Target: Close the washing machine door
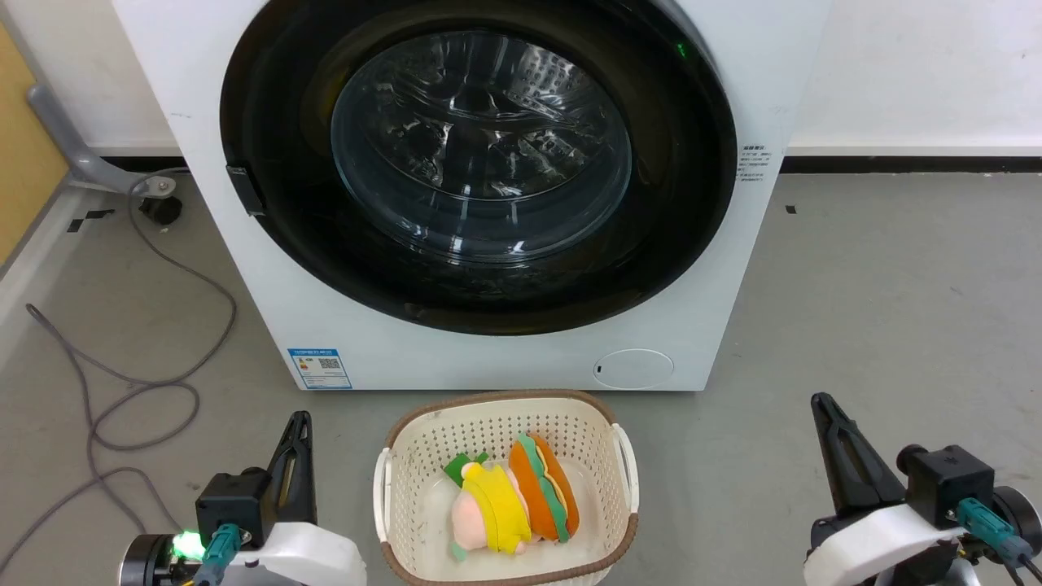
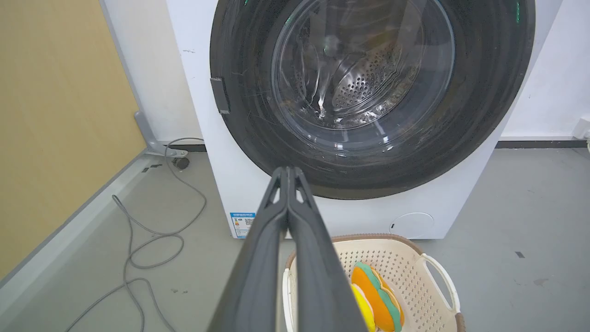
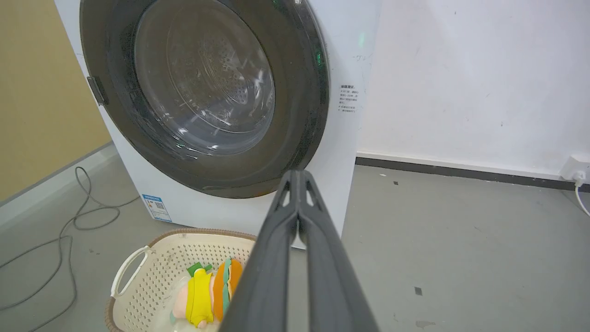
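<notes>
You've got a glossy black door [image 1: 480, 163] on a white machine [image 1: 456, 362], a cream perforated brown-rimmed basket [image 1: 488, 430], and orange-yellow-green plush [image 1: 521, 496].

Nothing legible. Small blue-and-white QR-code sticker [image 1: 319, 368] sits low on the big white front-loading washing machine [image 1: 456, 358], print too small. Grey printed text block [image 1: 750, 167] near its front's right edge: unreadable.

A cream perforated basket [image 1: 493, 397] with a brown rim and white handles sits on the grey floor [image 1: 879, 309]. Inside it two soft toys lie touching: a yellow and pink one [image 1: 488, 505] on the left and an orange and green one [image 1: 547, 488] on the right. Left of the basket a grey cable [image 1: 233, 313] loops over the floor. A yellow panel [image 1: 20, 155] stands farther back on that side.
</notes>
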### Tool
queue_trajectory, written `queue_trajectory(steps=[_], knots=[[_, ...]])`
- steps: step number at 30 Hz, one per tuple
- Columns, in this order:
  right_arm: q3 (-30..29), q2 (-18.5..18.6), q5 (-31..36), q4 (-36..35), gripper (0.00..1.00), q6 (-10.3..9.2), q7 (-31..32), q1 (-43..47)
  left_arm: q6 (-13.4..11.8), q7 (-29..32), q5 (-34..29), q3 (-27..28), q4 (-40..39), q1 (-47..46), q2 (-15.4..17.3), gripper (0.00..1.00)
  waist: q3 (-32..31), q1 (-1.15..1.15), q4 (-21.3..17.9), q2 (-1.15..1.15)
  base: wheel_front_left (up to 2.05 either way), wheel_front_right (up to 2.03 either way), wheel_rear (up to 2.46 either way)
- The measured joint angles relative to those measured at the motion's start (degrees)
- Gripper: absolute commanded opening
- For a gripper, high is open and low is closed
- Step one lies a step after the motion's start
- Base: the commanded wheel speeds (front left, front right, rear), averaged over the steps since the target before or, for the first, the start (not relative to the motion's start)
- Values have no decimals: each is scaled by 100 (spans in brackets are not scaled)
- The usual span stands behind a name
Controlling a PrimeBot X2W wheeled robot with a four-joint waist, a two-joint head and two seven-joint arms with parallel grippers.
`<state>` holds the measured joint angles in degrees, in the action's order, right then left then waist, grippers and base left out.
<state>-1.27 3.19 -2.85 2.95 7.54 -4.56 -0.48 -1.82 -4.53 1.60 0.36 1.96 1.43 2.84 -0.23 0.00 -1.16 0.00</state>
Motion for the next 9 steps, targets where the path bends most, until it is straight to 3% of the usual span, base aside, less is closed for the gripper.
queue_trajectory(steps=[9], knots=[[27,0,82,-56,0,0,112,1,48,107,-10,-9,-42,-3,0,0,5,0,28,0,0,0,0]])
